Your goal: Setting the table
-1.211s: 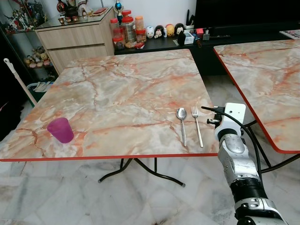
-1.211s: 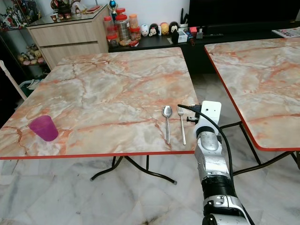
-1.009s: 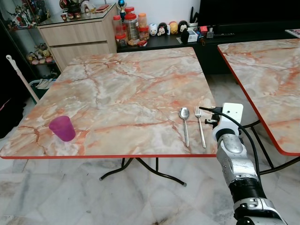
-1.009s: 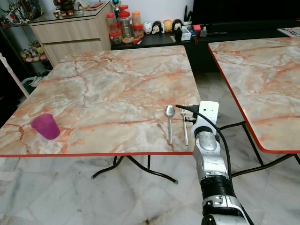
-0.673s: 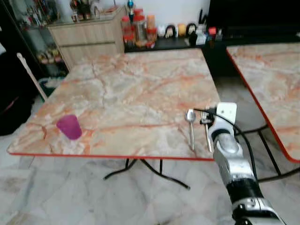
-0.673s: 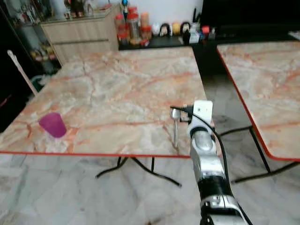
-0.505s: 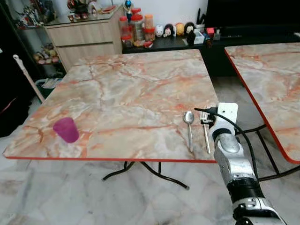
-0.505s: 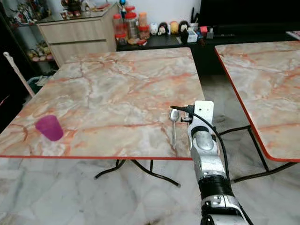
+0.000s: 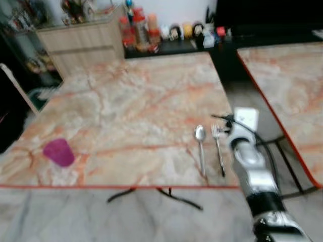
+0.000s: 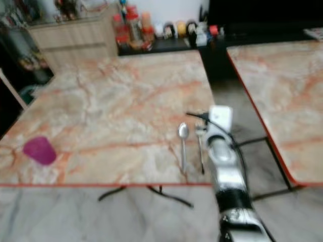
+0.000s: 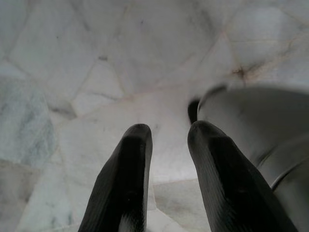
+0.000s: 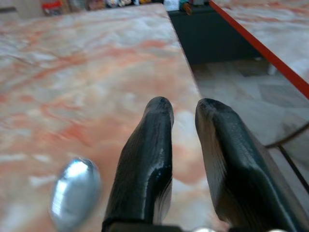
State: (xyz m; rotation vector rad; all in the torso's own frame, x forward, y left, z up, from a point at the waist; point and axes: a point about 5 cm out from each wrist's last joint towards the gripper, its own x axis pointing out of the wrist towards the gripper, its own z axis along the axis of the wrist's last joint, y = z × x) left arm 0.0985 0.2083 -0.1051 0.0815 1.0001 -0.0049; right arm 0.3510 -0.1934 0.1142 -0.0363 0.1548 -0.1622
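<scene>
A square table (image 9: 126,96) with a glossy, pink-and-orange veined marble top and a thin red edge stands on black folding legs over a pale marble-tiled floor (image 9: 65,217). Both head views are blurred. A polished metal spoon (image 9: 201,146) with an oval bowl and a slender metal fork (image 9: 218,151) lie side by side, nearly parallel, near the table's front right edge. A translucent purple cup (image 9: 59,152), tapered and upright, stands well apart from them near the front left corner.

The right arm (image 9: 251,171), silver and jointed with a white wrist housing and a black cable, reaches forward so that its wrist lies just beside the fork at the table's right edge. In the right wrist view, the right gripper (image 12: 183,108) hovers close above the tabletop; its two smooth, rounded black fingers (image 12: 152,140) stand a little apart with nothing between them. The spoon's bowl appears as a blurred shiny oval just to one side of the fingers, near their base, and a second table's red edge (image 12: 260,46) runs beyond them.

The left wrist view shows the left gripper (image 11: 166,133) pointing down at the grey-veined floor tiles, its matt black fingers (image 11: 128,179) slightly parted and empty.
</scene>
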